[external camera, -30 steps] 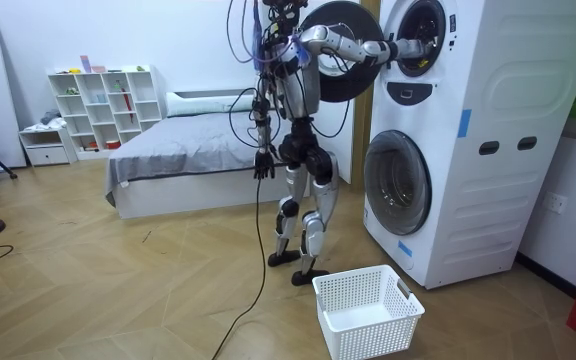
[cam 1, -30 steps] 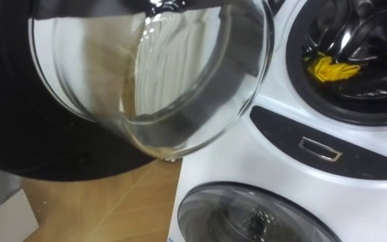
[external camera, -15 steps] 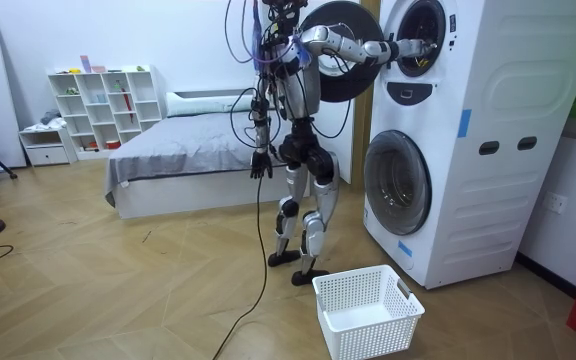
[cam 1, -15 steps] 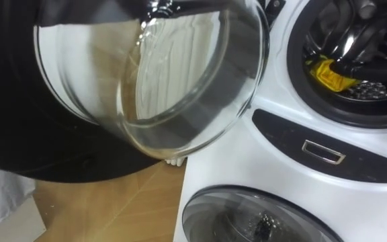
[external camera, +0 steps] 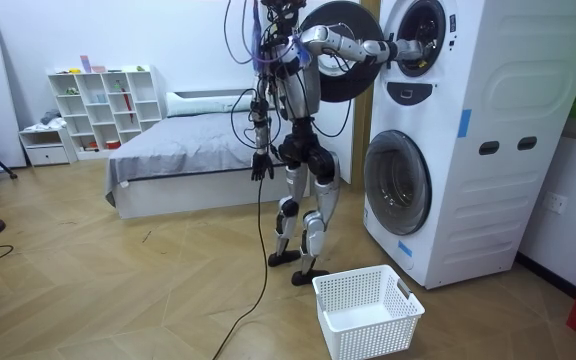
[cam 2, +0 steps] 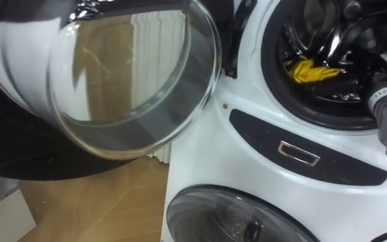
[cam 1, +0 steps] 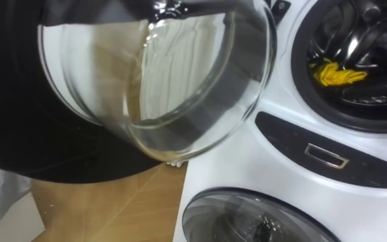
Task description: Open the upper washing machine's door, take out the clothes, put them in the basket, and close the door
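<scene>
Where the robot stands: it is seen in the room view upright on both feet, facing the stacked washing machines (external camera: 488, 140), with a white basket (external camera: 368, 310) set on the wooden floor (cam 1: 106, 208) near its feet.
Upper door (cam 1: 160, 74): it is swung wide open toward the robot's left, and its glass bowl is seen close up in the eye views.
Upper drum (cam 1: 371, 101): it is left open and is dark inside.
Yellow garment (cam 1: 334, 72): it is bunched inside the upper drum, low in the opening.
Right hand (cam 1: 358, 40): it is held inside the upper drum at the end of an outstretched arm, just above the yellow garment. Whether the cloth is touched or pinched cannot be told, as dark parts are set against the dark drum.
Left hand (external camera: 258, 165): it is hung low at the robot's side, well apart from the machines. Its grip is open.
Dark panel (cam 1: 328, 156): it is placed between the two drums, with a small metal pull at its middle.
Lower door (cam 1: 261, 218): it is shut.
Background: a bed (external camera: 188, 160) and a white shelf (external camera: 103, 105) are seen behind the robot.
</scene>
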